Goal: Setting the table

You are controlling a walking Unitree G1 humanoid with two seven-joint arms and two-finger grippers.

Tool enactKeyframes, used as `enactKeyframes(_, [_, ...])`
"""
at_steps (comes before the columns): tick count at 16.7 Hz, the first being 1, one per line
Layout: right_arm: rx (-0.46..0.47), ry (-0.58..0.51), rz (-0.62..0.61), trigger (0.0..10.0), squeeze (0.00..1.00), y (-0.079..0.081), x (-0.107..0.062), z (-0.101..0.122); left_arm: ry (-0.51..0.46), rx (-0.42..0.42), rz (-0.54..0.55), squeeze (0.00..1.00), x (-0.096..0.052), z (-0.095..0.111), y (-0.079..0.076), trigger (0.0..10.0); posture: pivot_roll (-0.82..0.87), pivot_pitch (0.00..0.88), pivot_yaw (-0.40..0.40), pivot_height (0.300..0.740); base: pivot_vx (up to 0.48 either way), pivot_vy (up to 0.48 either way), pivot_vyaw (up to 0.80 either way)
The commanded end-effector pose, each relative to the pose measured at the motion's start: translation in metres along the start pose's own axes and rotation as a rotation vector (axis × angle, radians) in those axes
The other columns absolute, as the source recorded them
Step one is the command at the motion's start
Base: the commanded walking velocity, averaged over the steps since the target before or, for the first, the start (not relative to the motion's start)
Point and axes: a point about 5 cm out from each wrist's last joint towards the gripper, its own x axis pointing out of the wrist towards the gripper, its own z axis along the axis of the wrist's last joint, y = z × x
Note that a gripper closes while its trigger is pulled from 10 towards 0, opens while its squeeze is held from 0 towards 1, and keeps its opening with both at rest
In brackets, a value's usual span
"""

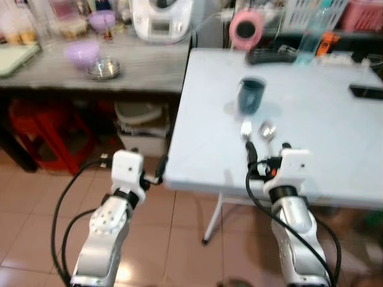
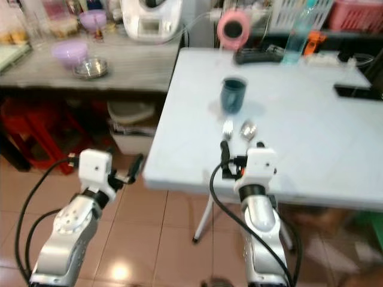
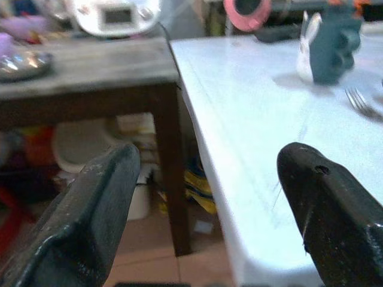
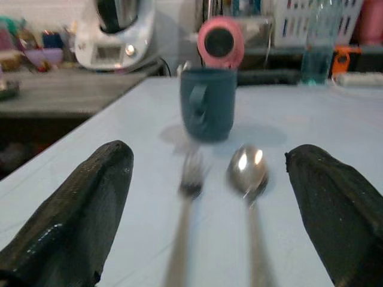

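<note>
Near the centre of the head view, on the pale blue tabletop (image 1: 311, 113), sits a dark teal mug with a handle (image 1: 251, 94). Just below it in frame lie a silver metal fork (image 1: 246, 128) and a shiny metal spoon (image 1: 267, 131), side by side and close together, heads pointing at the mug. The right gripper (image 4: 206, 215) sits low over the table's near edge, fingers spread wide with nothing in them, and the fork and spoon handles run between them. The left gripper (image 3: 206, 209) is at lower left, just off the table's corner, also wide open and empty. Upper left has a wooden side counter (image 1: 143, 66) with a lilac bowl (image 1: 82, 52).
</note>
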Motion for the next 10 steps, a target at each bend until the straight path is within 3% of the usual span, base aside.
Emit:
enactKeyframes(1, [0.000,0.006,-0.005,10.0,0.00,-0.003,0.005,0.002,-0.006,-0.007,0.000,0.00,0.002,0.003,-0.001,10.0,-0.02,0.017,0.071,0.740,0.000,0.000,0.00])
enactKeyframes(3, [-0.007,0.020,0.015,10.0,0.00,-0.002,0.010,0.002,-0.019,-0.007,0.013,0.00,0.001,0.005,0.001,10.0,-0.02,0.023,0.073,0.740,0.000,0.000,0.00])
enactKeyframes(8, [0.019,0.004,0.153,10.0,0.00,0.022,0.026,0.010,-0.002,0.016,0.021,0.00,-0.004,0.004,0.001,10.0,0.01,0.069,0.069,0.740,0.000,0.000,0.00])
enactKeyframes(10, [0.028,-0.002,0.134,10.0,0.00,0.023,0.028,0.014,0.001,0.015,0.047,0.00,-0.008,0.006,0.006,10.0,0.01,0.094,0.068,0.740,0.000,0.000,0.80])
